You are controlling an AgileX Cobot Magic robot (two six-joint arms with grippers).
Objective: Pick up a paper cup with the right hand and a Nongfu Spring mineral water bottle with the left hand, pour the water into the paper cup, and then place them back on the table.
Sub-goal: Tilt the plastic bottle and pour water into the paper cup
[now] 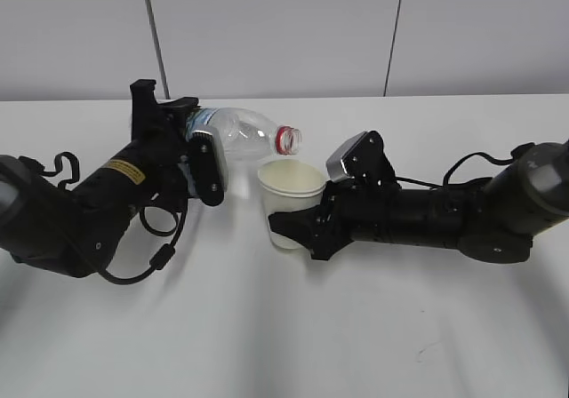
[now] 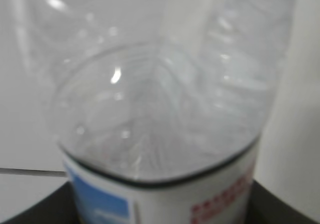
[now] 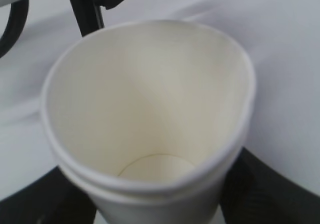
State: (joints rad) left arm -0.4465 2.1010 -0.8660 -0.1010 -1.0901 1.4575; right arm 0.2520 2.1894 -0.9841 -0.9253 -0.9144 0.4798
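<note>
My left gripper [image 1: 203,163] is shut on the clear Nongfu Spring bottle [image 1: 240,131]. It holds the bottle tipped on its side, the red-ringed open mouth [image 1: 288,139] just above the rim of the paper cup [image 1: 289,198]. In the left wrist view the bottle [image 2: 165,109] fills the frame, its label at the bottom. My right gripper [image 1: 298,229] is shut on the cream-white cup and holds it upright. In the right wrist view the cup [image 3: 150,114] shows from above, its squeezed rim oval. I cannot make out water in the cup or a stream.
The white table [image 1: 284,336] spreads to the front and sides. A grey panelled wall stands behind it. Both black arms lie low over the table, the left one [image 1: 80,207] and the right one [image 1: 462,211].
</note>
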